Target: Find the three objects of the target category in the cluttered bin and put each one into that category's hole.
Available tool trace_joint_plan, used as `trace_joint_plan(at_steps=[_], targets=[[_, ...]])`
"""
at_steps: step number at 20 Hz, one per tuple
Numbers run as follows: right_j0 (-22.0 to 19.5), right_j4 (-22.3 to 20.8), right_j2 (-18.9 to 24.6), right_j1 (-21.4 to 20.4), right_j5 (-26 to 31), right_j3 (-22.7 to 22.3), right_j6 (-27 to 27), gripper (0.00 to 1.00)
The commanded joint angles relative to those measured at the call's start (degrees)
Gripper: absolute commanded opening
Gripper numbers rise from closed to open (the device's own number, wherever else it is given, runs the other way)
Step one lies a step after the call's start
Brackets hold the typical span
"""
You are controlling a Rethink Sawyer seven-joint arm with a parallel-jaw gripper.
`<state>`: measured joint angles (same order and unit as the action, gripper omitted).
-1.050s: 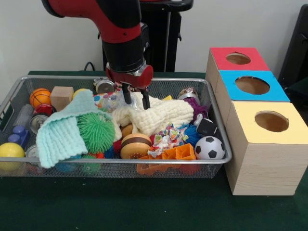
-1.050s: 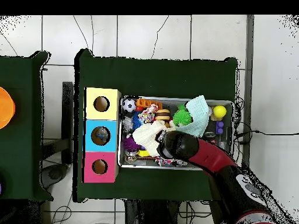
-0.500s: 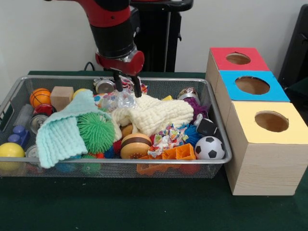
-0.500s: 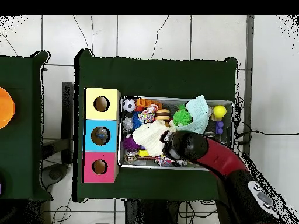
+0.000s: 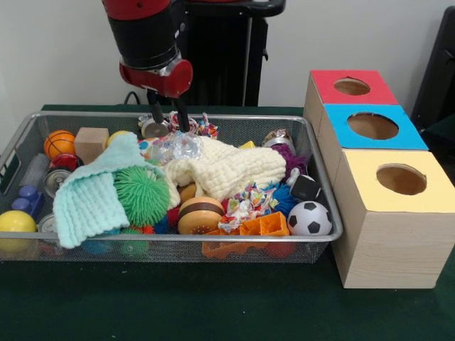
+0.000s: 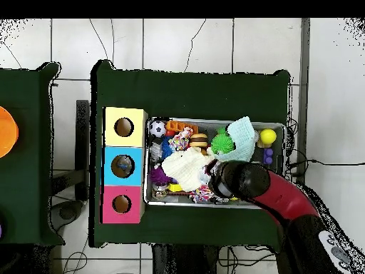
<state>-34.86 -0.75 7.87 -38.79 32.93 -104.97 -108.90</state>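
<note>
My gripper (image 5: 169, 121) hangs open and empty over the back of the wire bin (image 5: 178, 240). It is just above a metal can (image 5: 152, 128) and beside a knotted colourful rope toy. Below and in front lie clear crumpled plastic (image 5: 175, 148) and a cream cloth (image 5: 229, 169). The bin also holds a mint cloth (image 5: 91, 199), a green spiky ball (image 5: 142, 193), a toy burger (image 5: 199, 213), a soccer ball (image 5: 309, 218), a small basketball (image 5: 59, 143) and a wooden block (image 5: 90, 142). In the overhead view the red arm (image 6: 249, 182) hides the gripper.
Three wooden boxes with round holes stand right of the bin: red top (image 5: 352, 87), blue top (image 5: 373, 126), yellow top (image 5: 402, 179). Overhead they sit left of the bin (image 6: 214, 200). A yellow ball (image 5: 15, 222) and a black die (image 5: 306, 188) lie near the bin's ends.
The gripper has risen off the cream cloth and moved left and toward the back of the bin in the front view. It stays open and holds nothing.
</note>
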Motion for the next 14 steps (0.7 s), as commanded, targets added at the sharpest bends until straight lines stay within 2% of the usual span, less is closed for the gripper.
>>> trace_joint_plan(at_steps=[1, 10, 14], targets=[[-0.75, -3.43, 2.90, 4.06, -0.07, -0.15, 0.88, 1.00], [-0.61, -3.39, 3.36, 6.70, -2.42, 0.69, 0.46, 1.00], [-0.06, -3.98, 2.30, 8.80, -3.70, 1.61, -0.43, 1.00]])
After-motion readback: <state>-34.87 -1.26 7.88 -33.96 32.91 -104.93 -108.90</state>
